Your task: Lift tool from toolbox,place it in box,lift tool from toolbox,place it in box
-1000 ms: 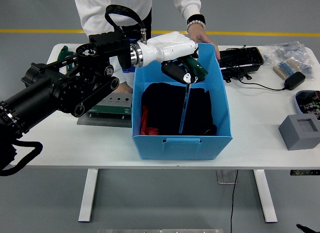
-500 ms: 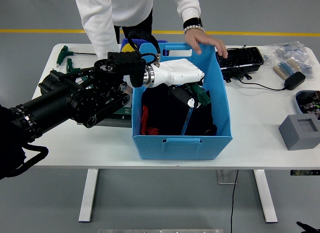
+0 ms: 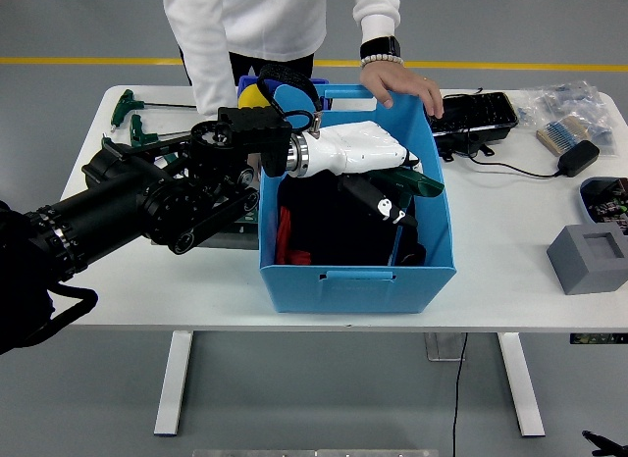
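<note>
My left hand, white-shelled with black fingers, reaches from the left into the blue box. Its fingers are curled around a green-handled tool, which hangs low inside the box over dark contents. The toolbox, a grey-green tray, lies left of the box, mostly hidden by my black arm. Two more green T-handle tools lie on the table at the far left. A person in white stands behind the table with one hand resting on the box's far rim. My right hand is out of view but for a fingertip at the bottom right corner.
A black tray with a cable sits right of the box. Farther right are a brush, a black adapter, plastic bags, a grey foam block and a dark bin. A yellow-and-blue item stands behind the box.
My left hand has sunk from above the box rim down into the box. The tool still hangs roughly upright. The person's hand stays on the far rim.
</note>
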Action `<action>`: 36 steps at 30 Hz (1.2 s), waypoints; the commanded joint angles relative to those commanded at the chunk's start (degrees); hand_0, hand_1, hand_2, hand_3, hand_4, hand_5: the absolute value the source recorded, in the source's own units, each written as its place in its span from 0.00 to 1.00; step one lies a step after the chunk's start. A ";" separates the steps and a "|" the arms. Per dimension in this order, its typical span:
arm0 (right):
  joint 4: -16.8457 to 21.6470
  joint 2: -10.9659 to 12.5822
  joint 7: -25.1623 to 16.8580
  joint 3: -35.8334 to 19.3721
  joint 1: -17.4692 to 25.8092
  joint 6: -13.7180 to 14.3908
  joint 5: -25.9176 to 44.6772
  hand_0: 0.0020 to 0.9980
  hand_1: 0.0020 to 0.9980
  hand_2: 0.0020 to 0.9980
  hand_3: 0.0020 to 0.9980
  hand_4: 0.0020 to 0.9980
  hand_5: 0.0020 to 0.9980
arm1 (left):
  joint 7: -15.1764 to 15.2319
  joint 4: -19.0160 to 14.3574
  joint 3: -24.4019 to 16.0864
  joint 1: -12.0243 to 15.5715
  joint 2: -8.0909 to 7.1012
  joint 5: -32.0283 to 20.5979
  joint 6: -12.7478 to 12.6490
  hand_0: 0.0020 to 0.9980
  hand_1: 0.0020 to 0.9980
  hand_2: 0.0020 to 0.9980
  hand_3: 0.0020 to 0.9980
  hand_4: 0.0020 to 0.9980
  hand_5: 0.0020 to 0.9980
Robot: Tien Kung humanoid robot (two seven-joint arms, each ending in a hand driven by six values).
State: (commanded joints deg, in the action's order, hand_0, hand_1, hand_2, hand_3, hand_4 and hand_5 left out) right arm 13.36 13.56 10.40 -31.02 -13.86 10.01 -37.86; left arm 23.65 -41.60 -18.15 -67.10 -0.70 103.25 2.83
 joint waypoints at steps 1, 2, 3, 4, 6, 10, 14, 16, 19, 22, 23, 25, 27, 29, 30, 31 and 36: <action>0.00 0.02 0.01 -0.01 -0.03 0.00 -0.01 0.62 0.60 0.67 0.55 0.78 0.65 | 0.10 0.06 0.01 -0.04 0.07 0.03 -0.20 0.31 0.49 0.62 0.68 1.00 0.98; 0.00 0.03 0.02 -0.03 -0.06 0.00 -0.05 0.62 0.60 0.67 0.55 0.78 0.65 | 0.17 0.12 -0.01 -0.09 0.14 0.06 -0.35 0.31 0.49 0.62 0.68 1.00 0.98; 0.00 0.05 0.03 -0.05 -0.08 -0.02 -0.10 0.62 0.60 0.67 0.55 0.78 0.65 | 0.23 0.18 -0.08 -0.13 0.21 0.09 -0.49 0.31 0.49 0.62 0.68 1.00 0.98; 0.01 0.06 0.03 -0.07 -0.12 -0.03 -0.17 0.62 0.60 0.67 0.55 0.78 0.65 | 0.30 0.23 -0.18 -0.18 0.25 0.15 -0.64 0.39 0.55 0.66 0.69 1.00 0.97; 0.02 0.13 0.05 -0.11 -0.24 -0.05 -0.30 0.62 0.60 0.67 0.55 0.78 0.65 | 0.43 0.47 -0.89 -0.27 0.39 0.53 -1.01 0.39 0.55 0.66 0.69 1.00 0.97; 0.04 0.16 0.09 -0.20 -0.29 -0.04 -0.46 0.62 0.60 0.67 0.54 0.78 0.65 | 0.68 0.98 -3.29 -0.43 0.44 1.04 -1.60 0.42 0.58 0.68 0.70 1.00 0.97; 0.06 0.21 0.17 -0.34 -0.21 -0.09 -0.70 0.62 0.60 0.67 0.54 0.78 0.65 | 1.14 0.38 -6.71 -0.60 0.17 1.59 -2.12 0.42 0.58 0.68 0.70 1.00 0.97; 0.06 0.21 0.19 -0.39 -0.15 -0.12 -0.79 0.62 0.60 0.67 0.55 0.78 0.65 | 1.35 -0.09 -8.14 -0.52 0.10 1.81 -2.25 0.42 0.58 0.68 0.70 1.00 0.96; 0.05 0.19 0.21 -0.43 -0.08 -0.14 -0.88 0.62 0.60 0.67 0.55 0.78 0.65 | 1.46 -0.81 -10.12 -0.21 -0.05 2.28 -2.33 0.42 0.58 0.68 0.70 1.00 0.96; 0.04 0.15 0.18 -0.42 0.02 -0.13 -0.77 0.62 0.60 0.67 0.54 0.78 0.65 | 1.37 -1.60 -12.17 0.39 -0.44 3.13 -2.19 0.43 0.58 0.69 0.70 1.00 0.95; 0.03 0.14 0.15 -0.37 0.06 -0.11 -0.66 0.62 0.60 0.67 0.54 0.78 0.65 | 1.28 -1.96 -12.94 0.74 -0.69 3.56 -2.10 0.43 0.58 0.69 0.70 1.00 0.95; 0.00 0.08 0.07 -0.30 0.15 -0.05 -0.40 0.62 0.60 0.67 0.54 0.78 0.65 | 1.01 -2.95 -15.10 1.65 -1.40 4.58 -1.91 0.43 0.58 0.69 0.70 1.00 0.95; -0.03 0.06 -0.04 -0.15 0.25 0.00 -0.03 0.62 0.60 0.67 0.54 0.78 0.65 | 0.45 -4.37 -17.56 2.97 -2.45 5.90 -1.50 0.43 0.58 0.69 0.70 1.00 0.95; -0.07 0.00 -0.12 -0.06 0.38 0.06 0.25 0.62 0.60 0.67 0.55 0.78 0.65 | -0.36 -6.01 -20.39 4.59 -3.57 7.29 -0.89 0.42 0.57 0.65 0.70 1.00 0.95; -0.08 -0.03 -0.12 -0.10 0.43 0.07 0.29 0.62 0.60 0.67 0.55 0.78 0.65 | -0.63 -6.60 -21.51 5.15 -3.94 7.67 -0.68 0.42 0.57 0.65 0.70 1.00 0.95; -0.09 -0.07 -0.18 -0.01 0.55 0.09 0.43 0.62 0.60 0.67 0.55 0.78 0.65 | -1.34 -7.91 -23.50 6.49 -4.80 8.53 -0.13 0.42 0.57 0.65 0.70 1.00 0.95; -0.15 -0.29 -0.27 -0.01 1.07 0.11 0.55 0.62 0.60 0.67 0.54 0.78 0.65 | -4.31 -13.51 -32.80 12.77 -8.05 10.05 1.26 0.40 0.54 0.62 0.69 1.00 0.95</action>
State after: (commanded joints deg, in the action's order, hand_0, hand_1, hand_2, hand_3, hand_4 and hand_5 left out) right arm 13.20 13.27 10.14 -31.03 -12.79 10.13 -37.31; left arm 19.34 -55.11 -50.95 -54.33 -8.75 113.30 4.09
